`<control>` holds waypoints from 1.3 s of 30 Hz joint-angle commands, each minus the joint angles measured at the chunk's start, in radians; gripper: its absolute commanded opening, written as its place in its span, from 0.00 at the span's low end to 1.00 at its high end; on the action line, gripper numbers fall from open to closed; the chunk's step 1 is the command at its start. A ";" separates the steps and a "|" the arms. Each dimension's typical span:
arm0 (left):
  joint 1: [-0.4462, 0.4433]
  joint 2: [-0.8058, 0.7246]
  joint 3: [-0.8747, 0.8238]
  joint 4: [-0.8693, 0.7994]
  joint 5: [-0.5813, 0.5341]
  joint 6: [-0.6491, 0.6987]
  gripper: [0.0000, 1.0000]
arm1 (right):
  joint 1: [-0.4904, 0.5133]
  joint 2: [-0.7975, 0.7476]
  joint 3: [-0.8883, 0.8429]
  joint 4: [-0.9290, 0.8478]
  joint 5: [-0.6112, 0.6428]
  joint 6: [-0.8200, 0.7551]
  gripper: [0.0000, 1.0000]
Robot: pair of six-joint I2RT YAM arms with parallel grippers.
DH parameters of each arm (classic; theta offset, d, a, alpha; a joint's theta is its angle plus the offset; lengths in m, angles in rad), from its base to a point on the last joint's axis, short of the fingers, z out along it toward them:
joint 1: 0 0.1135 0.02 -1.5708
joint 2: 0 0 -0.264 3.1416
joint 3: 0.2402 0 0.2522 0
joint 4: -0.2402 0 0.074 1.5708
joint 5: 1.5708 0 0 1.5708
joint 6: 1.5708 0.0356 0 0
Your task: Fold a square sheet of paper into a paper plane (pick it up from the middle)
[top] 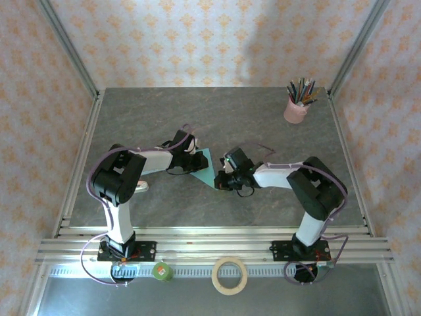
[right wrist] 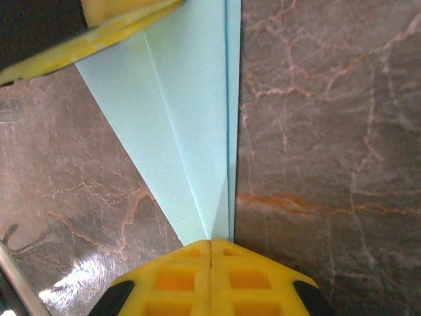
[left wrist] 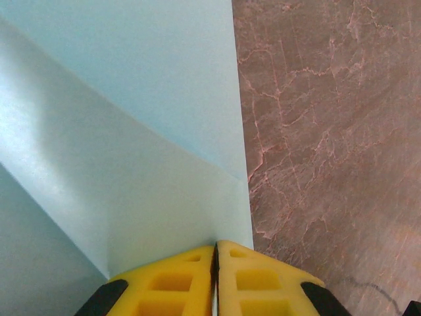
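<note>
1. Turquoise paper plane (top: 206,168) lies mid-table (top: 263,125), between left gripper (top: 193,160) and right gripper (top: 222,180).
2. Left wrist: fingers (left wrist: 177,283) fully closed, pinching the plane's wide end.
3. Right wrist: fingers (right wrist: 250,276) clamped on its pointed tip.

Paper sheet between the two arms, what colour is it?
The paper sheet is plain light turquoise, with no print. It shows best in the left wrist view.

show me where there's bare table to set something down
Bare table: the far strip from the left corner to the pencil cup, the near strip between the left arm and right arm, and the patch between cup and right arm. Crowded: the centre, where left fingers and right fingers pinch the folded paper.
</note>
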 commanded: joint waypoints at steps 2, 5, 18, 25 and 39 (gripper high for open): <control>0.011 0.112 -0.067 -0.155 -0.224 0.031 0.15 | 0.014 -0.019 -0.052 -0.131 -0.041 -0.016 0.02; 0.012 0.111 -0.069 -0.154 -0.222 0.033 0.15 | 0.014 -0.030 -0.070 -0.147 -0.031 -0.022 0.02; 0.011 0.086 -0.070 -0.131 -0.186 0.026 0.15 | 0.014 -0.142 -0.009 -0.009 0.094 0.085 0.05; 0.011 0.075 -0.067 -0.117 -0.161 0.018 0.15 | 0.015 -0.023 0.101 0.026 0.141 0.161 0.02; 0.010 0.021 -0.044 -0.072 -0.082 0.019 0.14 | 0.016 0.148 0.174 -0.089 0.129 0.127 0.00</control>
